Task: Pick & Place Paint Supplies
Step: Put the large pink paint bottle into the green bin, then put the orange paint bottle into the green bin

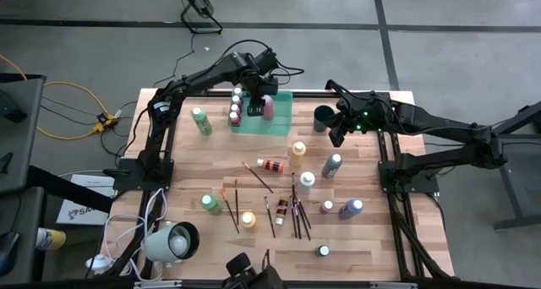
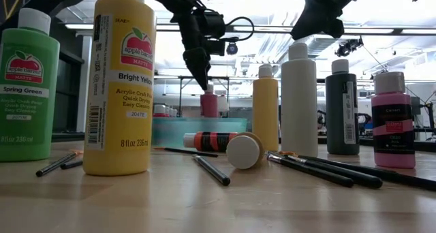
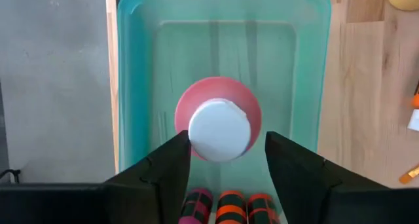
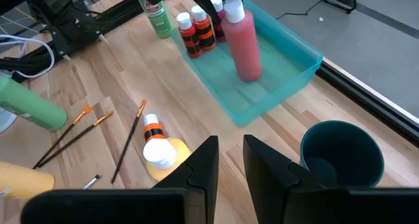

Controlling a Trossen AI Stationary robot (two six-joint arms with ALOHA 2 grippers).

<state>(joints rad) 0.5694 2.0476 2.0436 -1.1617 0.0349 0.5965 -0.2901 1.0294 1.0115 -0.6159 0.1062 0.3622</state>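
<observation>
A pink paint bottle with a white cap stands upright on the floor of the translucent green tray, also visible as the pink bottle. Small banded bottles stand at the tray's left end. My left gripper hovers open just above the pink bottle, one finger on each side of its cap. My right gripper hangs over bare wood beside the dark cup, open by a narrow gap and holding nothing. More bottles and brushes lie across the table.
On the wood stand yellow, grey, white and purple bottles. A green bottle lies left of the tray and a small red banded bottle lies mid-table. A white lamp sits at the near left corner.
</observation>
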